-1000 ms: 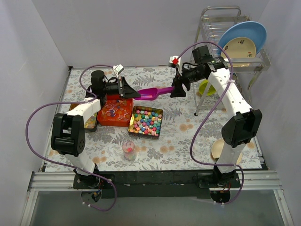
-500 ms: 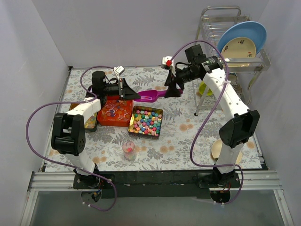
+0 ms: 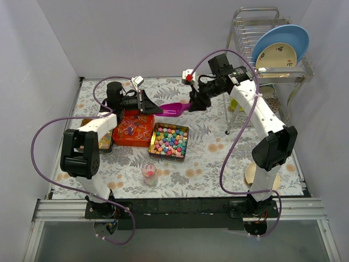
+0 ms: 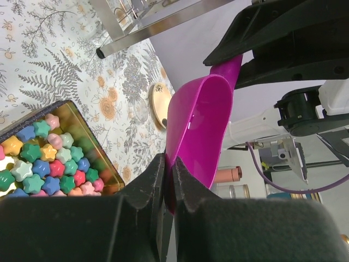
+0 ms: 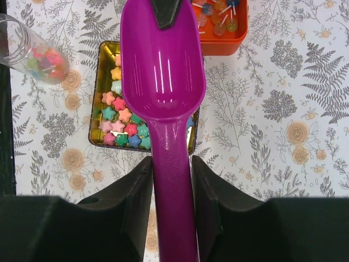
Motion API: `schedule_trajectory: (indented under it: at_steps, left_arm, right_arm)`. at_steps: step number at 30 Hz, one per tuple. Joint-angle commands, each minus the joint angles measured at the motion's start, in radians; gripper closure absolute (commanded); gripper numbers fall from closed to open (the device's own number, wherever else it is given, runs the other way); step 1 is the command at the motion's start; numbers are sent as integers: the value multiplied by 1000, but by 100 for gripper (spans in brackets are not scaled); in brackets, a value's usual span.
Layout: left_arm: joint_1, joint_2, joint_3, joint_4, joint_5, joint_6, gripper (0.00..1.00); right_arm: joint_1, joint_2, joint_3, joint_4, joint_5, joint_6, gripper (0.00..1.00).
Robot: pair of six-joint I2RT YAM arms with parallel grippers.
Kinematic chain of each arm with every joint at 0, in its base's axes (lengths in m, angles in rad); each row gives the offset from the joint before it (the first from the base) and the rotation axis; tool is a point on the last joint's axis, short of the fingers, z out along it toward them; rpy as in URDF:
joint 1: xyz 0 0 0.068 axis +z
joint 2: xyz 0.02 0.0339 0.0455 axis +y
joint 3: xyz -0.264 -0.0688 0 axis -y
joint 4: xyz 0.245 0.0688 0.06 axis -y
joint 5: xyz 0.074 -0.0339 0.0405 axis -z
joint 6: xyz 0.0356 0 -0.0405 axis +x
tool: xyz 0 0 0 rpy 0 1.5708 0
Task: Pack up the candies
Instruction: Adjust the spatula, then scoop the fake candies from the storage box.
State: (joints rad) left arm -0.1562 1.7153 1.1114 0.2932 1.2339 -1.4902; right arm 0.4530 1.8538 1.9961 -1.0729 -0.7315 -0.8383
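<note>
**Purple scoop (image 3: 173, 109) held over the bench (image 3: 212, 155)**
Its rim is pinched by the left jaws and its handle gripped by the right jaws, near the candies (image 3: 169, 140).

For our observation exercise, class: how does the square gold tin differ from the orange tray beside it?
The square gold metal tin has reflective walls; the orange plastic tray has dull ones. The tin holds pastel star-shaped candies, packed tight; the tray holds round sweets on white sticks. Both are shallow, open-topped, and sit on the flowered tablecloth.
</note>
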Motion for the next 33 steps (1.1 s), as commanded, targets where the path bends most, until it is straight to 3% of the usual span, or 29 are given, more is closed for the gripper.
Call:
schedule_trajectory:
  at_steps: [1,6,8,11,12,14,17,20,23,26,33]
  left_arm:
    - [0,-5,28,32,21,-8,100]
    - [1,0,30,37,18,-5,100]
    - [0,4,34,37,15,-2,100]
    - [0,4,47,-12,-13,46,100]
    - [3,3,57,-49,-34,77,96]
    - [7,-3,90,-186,-111,138,71]
    - [30,-32,100,-390,-254,278,54]
    - [58,-77,53,-503,-309,376,49]
    - [63,-124,16,-630,-324,513,49]
    - [63,-221,-77,-661,-330,590,60]
    - [63,-341,-215,-746,-415,591,95]
  right_arm:
    - [-2,1,1,5,17,1,60]
    - [-4,8,0,-15,12,-2,69]
    - [-4,13,0,-22,7,-8,95]
    - [-4,16,-2,-38,3,-4,99]
    - [-4,16,0,-44,4,-11,99]
    - [-4,13,19,-85,24,-85,99]
    - [-2,4,55,-127,111,-178,99]
    - [13,27,119,-189,237,-292,99]
    - [58,64,147,-236,392,-412,99]
    - [105,42,90,-236,507,-560,99]
    - [202,79,78,-234,713,-694,99]
